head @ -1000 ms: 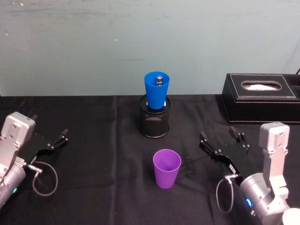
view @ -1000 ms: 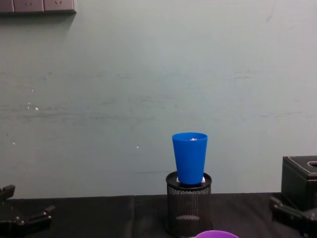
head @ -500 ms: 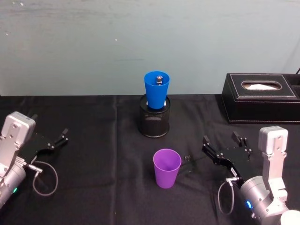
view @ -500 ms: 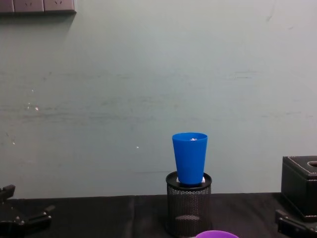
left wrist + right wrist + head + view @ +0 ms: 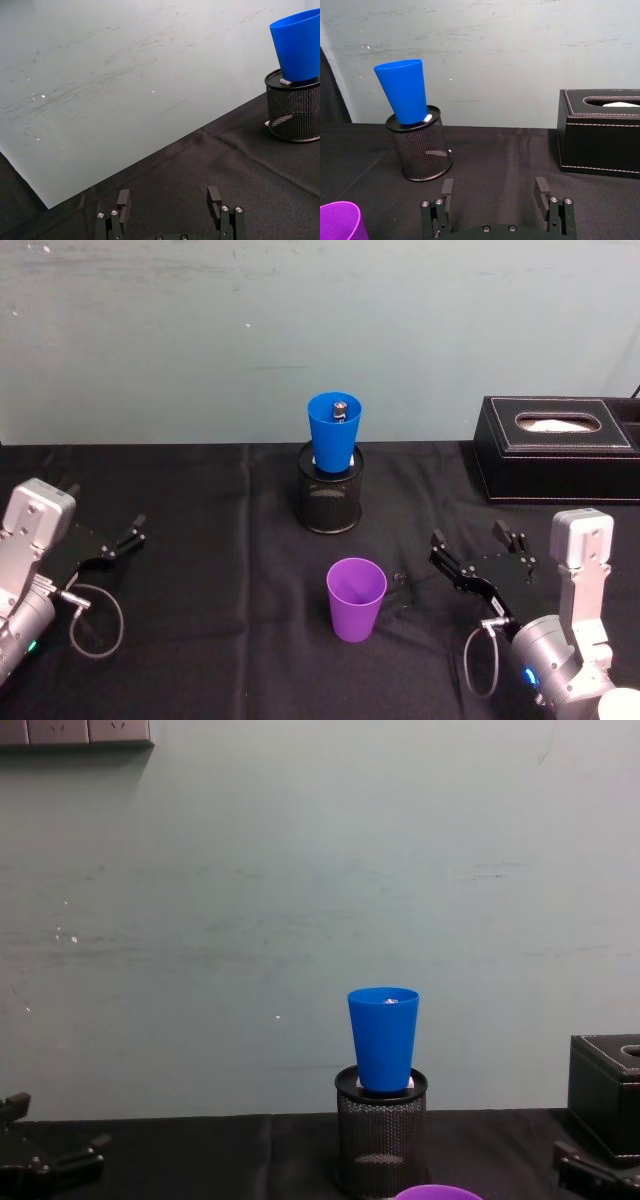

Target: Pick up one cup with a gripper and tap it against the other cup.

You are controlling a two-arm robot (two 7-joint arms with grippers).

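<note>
The purple cup (image 5: 356, 598) is standing upright on the black tablecloth (image 5: 220, 640), in the middle of the table and toward its near edge, with nothing touching it. The blue cup (image 5: 334, 432) is sitting upright on top of an upturned black wire-mesh pen holder (image 5: 329, 502), which is standing farther back, close to the table's far edge and roughly in line with the purple cup. In the right wrist view the blue cup only looks tilted because of the camera's angle.

The right gripper (image 5: 478, 553) is hovering low over the cloth just to the right of the purple cup, well apart from it, with its fingers spread wide and holding nothing. The left gripper (image 5: 118, 540) is resting near the table's left edge, far from both cups, its fingers also spread wide and empty.

A black tissue box (image 5: 560, 447) is sitting at the table's far right corner, behind the right gripper.
</note>
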